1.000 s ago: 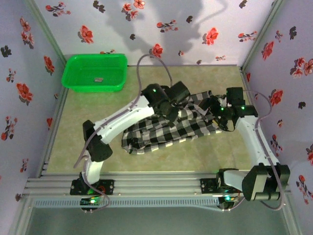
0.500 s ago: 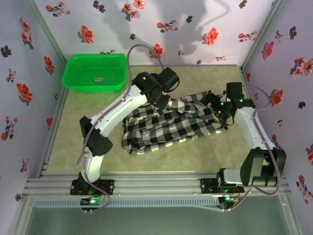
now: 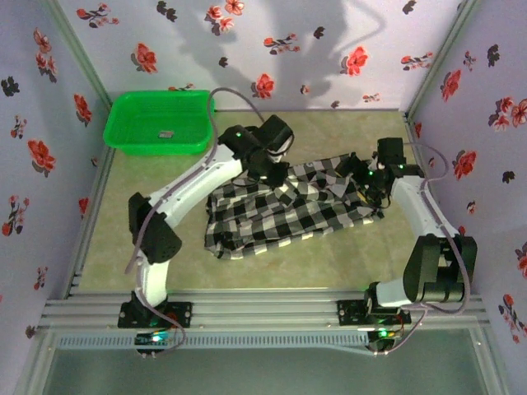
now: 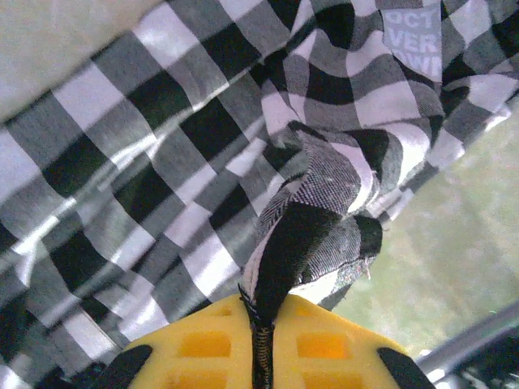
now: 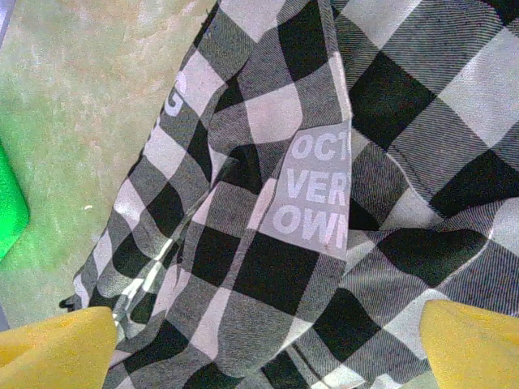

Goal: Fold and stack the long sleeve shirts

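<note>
A black-and-white checked long sleeve shirt (image 3: 284, 214) lies rumpled in the middle of the table. My left gripper (image 3: 276, 170) is at the shirt's far edge. In the left wrist view its yellow fingers (image 4: 203, 344) are shut on a raised fold of the shirt (image 4: 316, 219). My right gripper (image 3: 362, 177) hovers over the shirt's far right end. In the right wrist view it (image 5: 268, 348) stands open, yellow fingertips (image 5: 57, 348) wide apart above the shirt (image 5: 268, 275), with nothing between them. A grey patch with white lettering (image 5: 318, 203) lies just ahead of it.
A green plastic basket (image 3: 123, 136) sits at the far left corner, with a small dark item inside. Flowered walls close in the table on three sides. Bare green tabletop (image 3: 140, 239) lies left of and in front of the shirt.
My left arm has reached further toward the back, pulling the pinched fold that way. My right gripper has shifted a little toward the far wall and stays open.
</note>
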{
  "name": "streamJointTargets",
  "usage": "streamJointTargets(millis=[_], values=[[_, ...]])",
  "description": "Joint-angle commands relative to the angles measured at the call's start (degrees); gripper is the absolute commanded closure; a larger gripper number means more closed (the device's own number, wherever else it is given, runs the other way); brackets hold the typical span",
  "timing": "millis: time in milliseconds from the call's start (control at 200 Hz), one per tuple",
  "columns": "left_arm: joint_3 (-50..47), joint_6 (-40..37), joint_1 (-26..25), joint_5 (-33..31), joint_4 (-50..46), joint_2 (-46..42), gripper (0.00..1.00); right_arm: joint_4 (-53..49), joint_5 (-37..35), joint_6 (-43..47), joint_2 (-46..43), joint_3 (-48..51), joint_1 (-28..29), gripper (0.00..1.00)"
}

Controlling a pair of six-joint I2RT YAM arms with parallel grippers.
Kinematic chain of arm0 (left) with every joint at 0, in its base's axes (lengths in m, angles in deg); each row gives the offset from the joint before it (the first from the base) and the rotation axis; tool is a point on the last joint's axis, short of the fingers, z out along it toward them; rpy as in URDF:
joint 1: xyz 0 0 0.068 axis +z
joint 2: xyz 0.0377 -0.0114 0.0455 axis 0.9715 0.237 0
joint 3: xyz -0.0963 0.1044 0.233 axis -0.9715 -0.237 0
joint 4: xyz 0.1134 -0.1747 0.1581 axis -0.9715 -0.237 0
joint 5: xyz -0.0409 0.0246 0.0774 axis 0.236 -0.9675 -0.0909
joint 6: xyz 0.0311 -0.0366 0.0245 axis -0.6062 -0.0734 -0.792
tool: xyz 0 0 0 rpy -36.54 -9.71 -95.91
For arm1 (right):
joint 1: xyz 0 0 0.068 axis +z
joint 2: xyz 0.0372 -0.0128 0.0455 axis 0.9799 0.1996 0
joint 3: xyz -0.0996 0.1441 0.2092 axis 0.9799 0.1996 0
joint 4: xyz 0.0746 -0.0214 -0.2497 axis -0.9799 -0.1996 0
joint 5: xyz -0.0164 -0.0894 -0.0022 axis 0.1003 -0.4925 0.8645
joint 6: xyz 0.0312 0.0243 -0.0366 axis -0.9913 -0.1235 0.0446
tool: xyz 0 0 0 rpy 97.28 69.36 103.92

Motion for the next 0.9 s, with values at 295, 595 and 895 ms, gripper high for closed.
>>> streamJointTargets(millis=[295,595,895], values=[[-30.7,26.7,3.7,13.6,31.8,-18.6,0.91,4.8,-4.2,-1.0,-3.7,9.2,-0.5,0.09],[-29.0,31.2,5.4,14.4,38.7,-12.2,0.91,6.1,-5.1,-1.4,-2.8,11.5,-0.6,0.37],[-27.7,34.4,9.7,12.3,43.8,-6.6,0.91,7.6,-3.2,-1.8,-1.7,12.3,-0.5,0.58]])
